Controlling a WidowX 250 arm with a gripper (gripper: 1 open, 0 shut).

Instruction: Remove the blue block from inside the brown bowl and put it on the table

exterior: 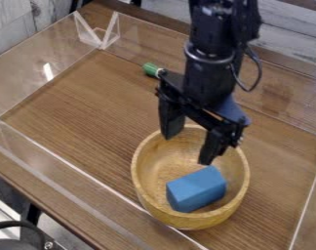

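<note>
The single camera view looks down at an angle on the table (83, 107), a dark wooden top with clear plastic walls along its edges. Toward the near right sits the brown bowl (150, 156), round and thick-rimmed. Inside it, lying on the bottom toward the near side, is the blue block (197, 187), resting flat and a little askew, touching nothing but the bowl's floor.

The gripper (191, 140) hangs above the far part of the bowl, pointing straight down. Its two dark fingers are spread wide with nothing between them; one fingertip sits over the far left rim, the other reaches down over the bowl's inside at the right. The fingers are above and beyond the block, apart from it, not around it.

Behind the arm, at the far side of the table, the green end of a marker (150, 70) peeks out; the rest is hidden by the arm.

As for progress, nothing of the task itself is done: the block is in the bowl, ungrasped. What seems left is to bring the spread fingers nearer and lower until they straddle the block, clamp it, lift it clear of the rim, and set it down on bare tabletop, of which there is plenty at the left.
</note>
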